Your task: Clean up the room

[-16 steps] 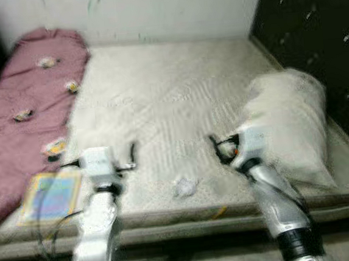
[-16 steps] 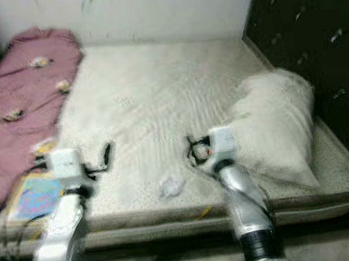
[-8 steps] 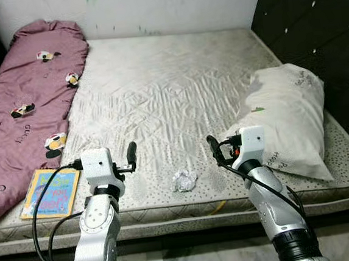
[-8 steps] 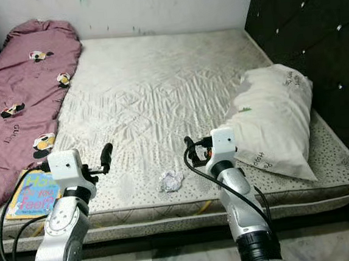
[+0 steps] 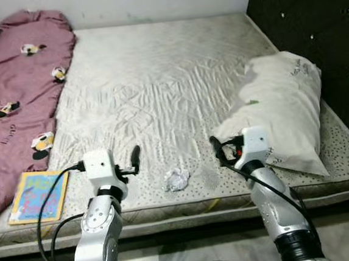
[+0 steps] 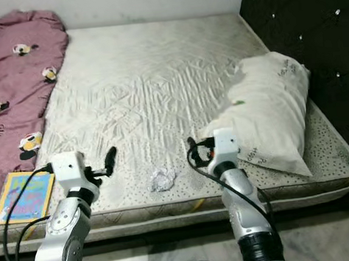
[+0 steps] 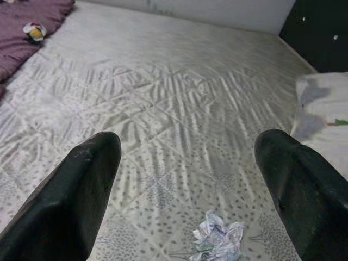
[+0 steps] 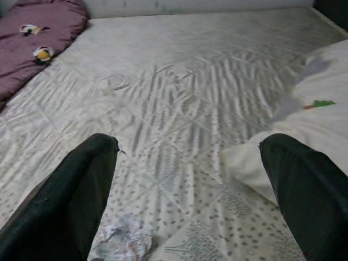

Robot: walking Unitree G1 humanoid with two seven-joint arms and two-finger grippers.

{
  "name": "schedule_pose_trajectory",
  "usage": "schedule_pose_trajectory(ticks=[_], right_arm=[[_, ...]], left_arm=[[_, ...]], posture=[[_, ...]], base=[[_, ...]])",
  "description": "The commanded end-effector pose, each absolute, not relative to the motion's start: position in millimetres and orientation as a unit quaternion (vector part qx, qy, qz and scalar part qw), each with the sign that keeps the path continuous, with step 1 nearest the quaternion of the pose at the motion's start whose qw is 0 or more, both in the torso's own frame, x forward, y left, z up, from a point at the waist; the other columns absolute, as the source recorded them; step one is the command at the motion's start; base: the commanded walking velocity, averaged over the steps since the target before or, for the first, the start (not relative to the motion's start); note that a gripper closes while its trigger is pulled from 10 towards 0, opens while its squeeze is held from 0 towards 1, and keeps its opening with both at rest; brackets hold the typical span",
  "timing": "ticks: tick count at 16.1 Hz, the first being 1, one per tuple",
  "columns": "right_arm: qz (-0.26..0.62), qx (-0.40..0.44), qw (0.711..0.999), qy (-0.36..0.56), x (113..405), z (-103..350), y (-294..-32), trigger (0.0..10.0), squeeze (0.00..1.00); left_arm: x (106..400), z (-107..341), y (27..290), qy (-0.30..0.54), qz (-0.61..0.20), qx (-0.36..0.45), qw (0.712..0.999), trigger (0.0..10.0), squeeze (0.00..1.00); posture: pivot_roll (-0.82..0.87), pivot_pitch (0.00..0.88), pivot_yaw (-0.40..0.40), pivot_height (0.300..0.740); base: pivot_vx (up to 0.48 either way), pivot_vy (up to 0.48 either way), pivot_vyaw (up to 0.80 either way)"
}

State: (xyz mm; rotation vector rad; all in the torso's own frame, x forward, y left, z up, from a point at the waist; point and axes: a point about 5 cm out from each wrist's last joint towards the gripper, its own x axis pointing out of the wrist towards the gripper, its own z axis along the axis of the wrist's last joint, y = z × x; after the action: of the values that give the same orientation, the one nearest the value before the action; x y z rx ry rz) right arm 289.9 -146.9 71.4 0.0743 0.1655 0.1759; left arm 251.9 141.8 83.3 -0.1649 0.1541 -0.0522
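**Paper wad lay between my two hands, a shade nearer the left**

My left hand (image 5: pixel 135 153) hung over the near edge of the bed, its two black fingers (image 7: pixel 81 179) spread wide apart with nothing between them. Through its wrist camera the crumpled paper wad (image 7: pixel 218 240) sat low between the fingertips, just ahead of them and a little toward the right-hand finger. My right hand (image 5: pixel 215 146) hovered at about the same height on the other side, fingers (image 8: pixel 302 185) likewise apart and empty; its wrist camera put the same wad off toward its left finger, close in.

From the head camera the wad (image 5: pixel 177 179) rested on the bare mattress (image 5: pixel 157 77) near the front edge, between the two hands and slightly closer to me than either fingertip. I judged it marginally nearer the left hand, so a short move down and inward from the left looked the more direct reach. The wad had no clear long axis, so finger alignment mattered little.

Further out, the white pillow (image 5: pixel 283 115) lay just beside my right hand, against the dark headboard (image 5: pixel 312 27); I judged a right-hand reach would need to stay clear of it. On the far left a colourful book (image 5: pixel 38 195) lay flat at the mattress corner, touching the purple blanket (image 5: pixel 12 90) that ran along that side. Both were well apart from the wad.
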Motion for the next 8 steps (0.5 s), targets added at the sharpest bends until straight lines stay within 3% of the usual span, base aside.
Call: schedule_pose_trajectory(ticks=[1,8], right_arm=[[0.082,0.038,0.993,0.077,289.7,74.6,-147.9,10.0,0.00],[0.082,0.038,0.992,0.082,285.5,73.0,-148.7,10.0,0.00]], left_arm=[[249.6,86.4,148.5,0.068,-0.017,-0.065,0.995,10.0,0.00],[245.2,86.4,149.0,0.067,-0.003,-0.066,0.996,10.0,0.00]], posture=[[0.02,0.049,-0.016,0.740],[0.02,0.071,-0.021,0.740]], base=[[0.000,0.000,0.00],[0.000,0.000,0.00]])
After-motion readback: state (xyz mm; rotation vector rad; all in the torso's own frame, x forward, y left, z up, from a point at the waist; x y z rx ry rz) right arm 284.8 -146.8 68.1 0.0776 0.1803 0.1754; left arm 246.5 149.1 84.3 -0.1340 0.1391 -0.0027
